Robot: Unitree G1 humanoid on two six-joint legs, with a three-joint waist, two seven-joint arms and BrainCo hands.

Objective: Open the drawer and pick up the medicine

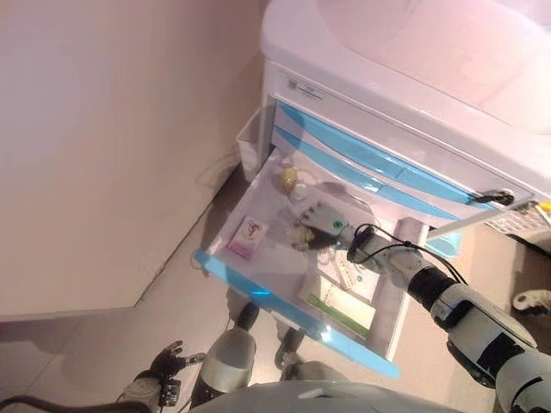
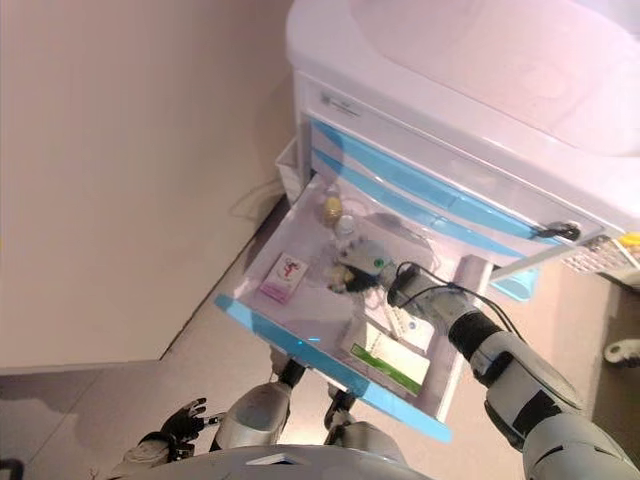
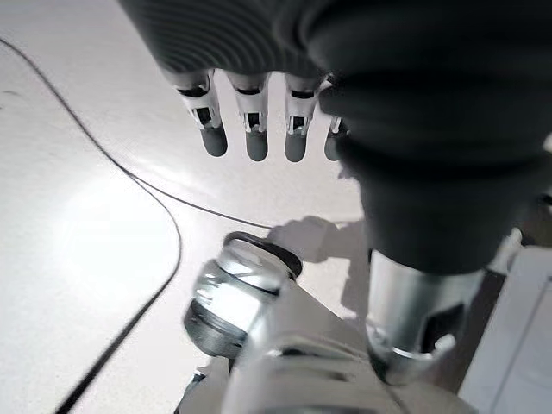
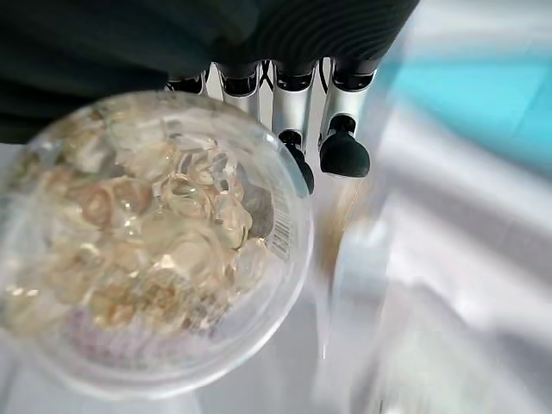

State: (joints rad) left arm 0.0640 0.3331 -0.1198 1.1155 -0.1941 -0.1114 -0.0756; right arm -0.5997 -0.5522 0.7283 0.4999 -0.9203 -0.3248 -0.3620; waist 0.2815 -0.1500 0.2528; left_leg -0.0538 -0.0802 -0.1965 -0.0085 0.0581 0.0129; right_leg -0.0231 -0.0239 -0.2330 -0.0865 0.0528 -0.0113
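The cabinet's lowest drawer (image 1: 258,288), with a blue front, stands pulled out. My right hand (image 1: 320,222) reaches into its middle with fingers (image 4: 343,147) curled around a clear round medicine bottle (image 4: 147,241) full of pale translucent capsules, which fills the right wrist view against the palm. In the eye views the hand hides that bottle. A pink-and-white box (image 1: 246,237) lies at the drawer's left, and a green-and-white box (image 1: 340,305) near its front right. My left hand (image 1: 164,361) hangs low by the floor at the lower left, fingers (image 3: 250,129) straight and empty.
Two small bottles (image 1: 291,181) stand at the back of the drawer. The white cabinet (image 1: 387,103) has more blue-fronted drawers above, all closed. A white bin (image 1: 250,142) hangs on its left side. A beige wall (image 1: 112,155) runs along the left.
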